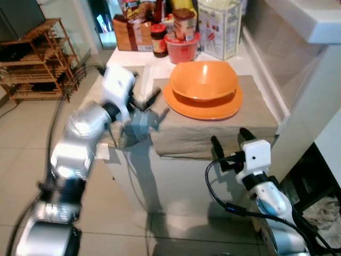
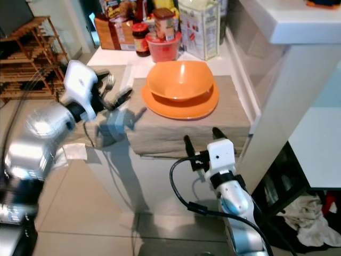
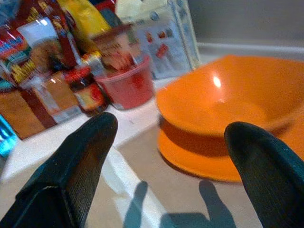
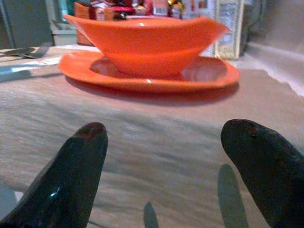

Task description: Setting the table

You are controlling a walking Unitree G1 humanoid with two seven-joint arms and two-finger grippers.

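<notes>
At the placemat's left edge, the left gripper [image 1: 152, 104] is hovering wide open, the orange bowl [image 1: 203, 80] lying just right; the right gripper [image 1: 229, 143], equally spread, is waiting below.

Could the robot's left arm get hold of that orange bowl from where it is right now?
Probably yes. The left gripper hangs open just beside the orange bowl, which sits on the orange plate. Nothing stands between them; the red tub and jars are farther back. The bowl's width may make gripping awkward.

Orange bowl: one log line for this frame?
orange bowl: on orange plate, on placemat | left hand: open, left of plate | right hand: open, at mat's near edge
</notes>
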